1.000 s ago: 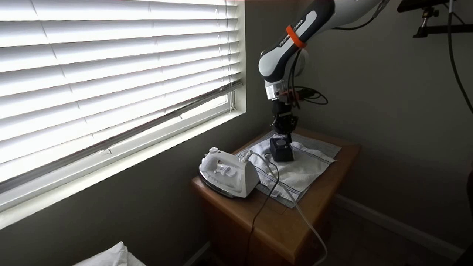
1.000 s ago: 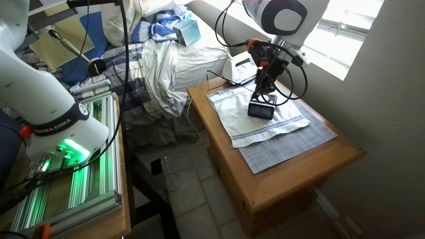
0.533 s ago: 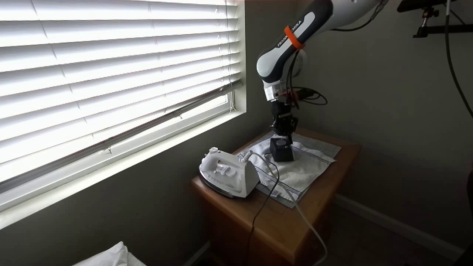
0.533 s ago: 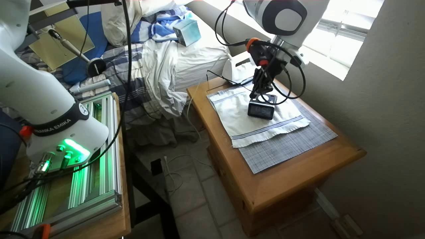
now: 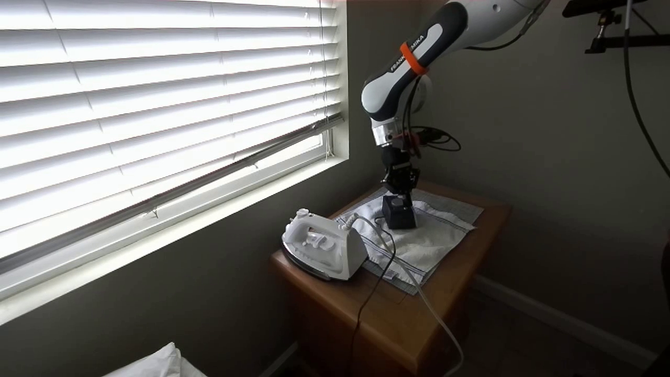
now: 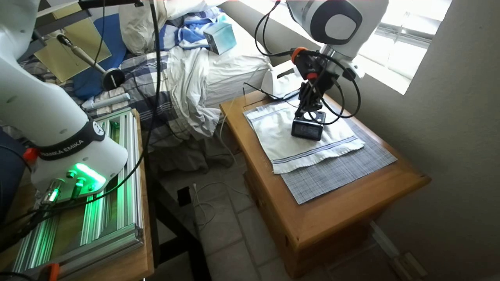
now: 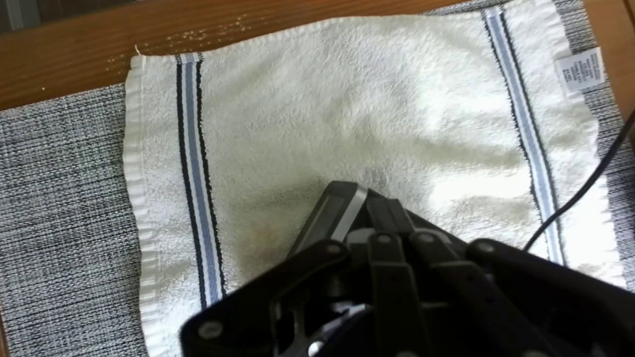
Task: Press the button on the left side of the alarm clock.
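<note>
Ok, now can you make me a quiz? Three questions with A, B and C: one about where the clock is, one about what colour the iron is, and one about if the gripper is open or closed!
1. Where is the alarm clock?
A. On the bed
B. On the towel
C. On the floor

2. What colour is most of the iron?
A. Red
B. Green
C. White

3. How is the gripper?
A. Closed
B. Spread wide open
C. Holding the iron

Right letters:
1. B: in both exterior views the clock sits on the towel.
2. C: its body looks white in an exterior view.
3. A: in the wrist view its fingers lie side by side, with no gap to be seen.
</note>
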